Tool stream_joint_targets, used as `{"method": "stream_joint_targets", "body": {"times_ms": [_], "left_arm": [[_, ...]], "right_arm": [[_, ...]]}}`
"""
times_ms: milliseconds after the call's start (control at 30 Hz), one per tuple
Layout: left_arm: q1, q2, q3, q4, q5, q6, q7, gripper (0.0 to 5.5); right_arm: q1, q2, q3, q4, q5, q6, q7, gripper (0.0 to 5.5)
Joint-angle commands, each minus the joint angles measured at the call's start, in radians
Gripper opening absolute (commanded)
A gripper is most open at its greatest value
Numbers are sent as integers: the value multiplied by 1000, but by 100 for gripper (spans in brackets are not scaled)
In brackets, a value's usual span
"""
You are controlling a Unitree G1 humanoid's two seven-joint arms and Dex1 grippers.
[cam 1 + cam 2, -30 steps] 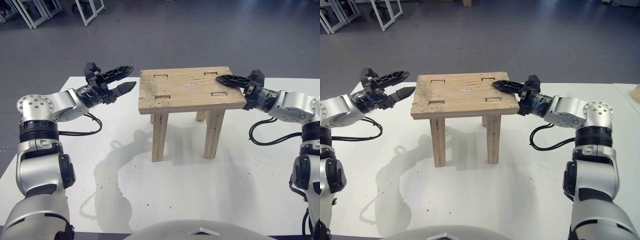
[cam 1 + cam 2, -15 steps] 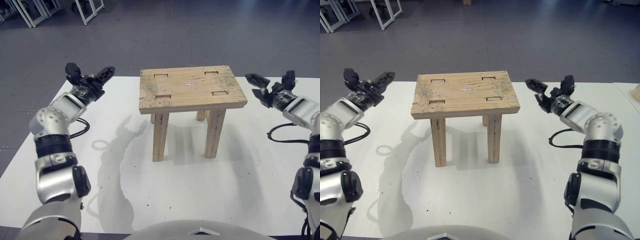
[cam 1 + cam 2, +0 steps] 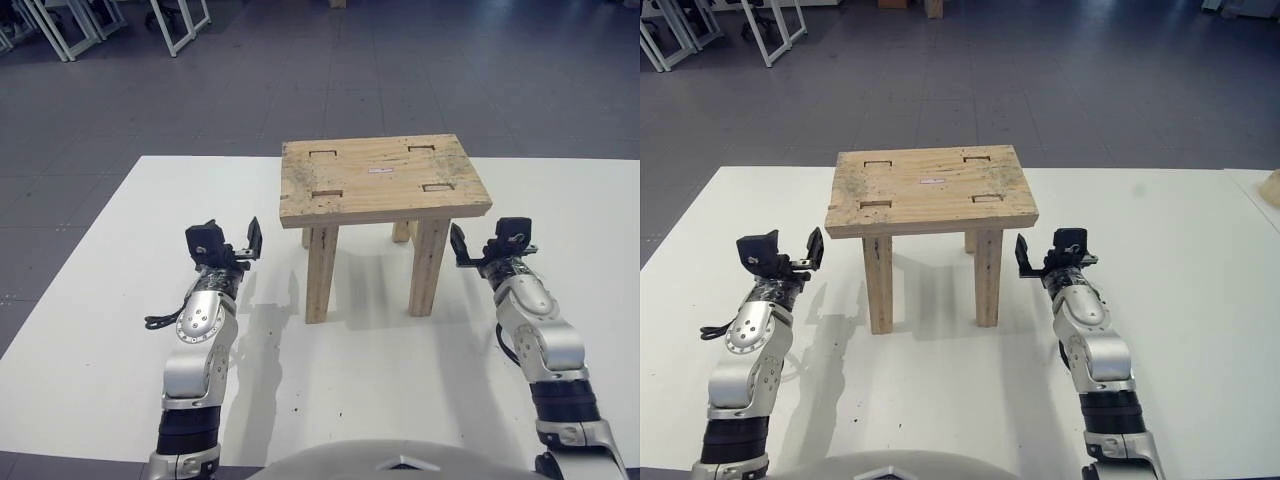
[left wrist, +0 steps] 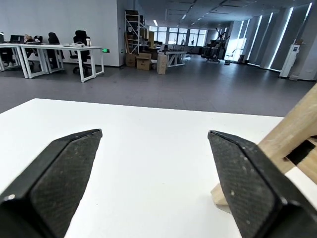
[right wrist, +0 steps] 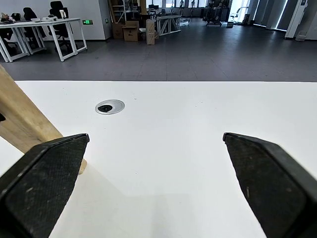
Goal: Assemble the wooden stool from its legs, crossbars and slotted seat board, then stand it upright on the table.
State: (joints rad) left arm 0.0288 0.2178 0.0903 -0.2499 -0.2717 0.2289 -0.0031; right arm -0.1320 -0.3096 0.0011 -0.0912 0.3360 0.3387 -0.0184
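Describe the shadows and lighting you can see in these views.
Left eye view: the stool throws a soft shadow on the white table underneath. Left wrist view: far windows glow brightly; the table is evenly lit, without glare.

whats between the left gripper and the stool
Only bare white table: in the head views the open left gripper sits apart from the stool, with nothing lying in the gap.

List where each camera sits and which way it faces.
Left eye: head, facing forward and down at stool on table; both arms show.
Right eye: beside it, same scene.
Left wrist: low over table, through open left gripper, past a stool leg.
Right wrist: likewise, open right gripper, second leg.
Shared: the stool.
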Motion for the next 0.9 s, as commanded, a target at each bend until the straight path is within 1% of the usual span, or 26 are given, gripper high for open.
{"method": "stream_joint_targets", "body": {"times_ms": [33,167,300,467,633,900], "left_arm": [[-22,-6,3,-6,-8,17,-39,397],[-22,-16,4,-18,10,30,-32,397],[30,-46,9,-67,30,27,0,397],[19,-50,25,-64,33,39,-2,397],[15,-61,26,-67,37,51,-4,397],[36,-70,32,-102,41,86,-6,397]], "right_arm": [[15,45,-16,-26,-25,13,-7,500],[18,61,-19,-28,-44,32,12,500],[-44,74,3,22,-64,45,58,500],[-57,103,-7,28,-83,44,64,500],[-52,104,-26,19,-95,48,69,500],[-62,121,-15,12,-119,64,81,500]]}}
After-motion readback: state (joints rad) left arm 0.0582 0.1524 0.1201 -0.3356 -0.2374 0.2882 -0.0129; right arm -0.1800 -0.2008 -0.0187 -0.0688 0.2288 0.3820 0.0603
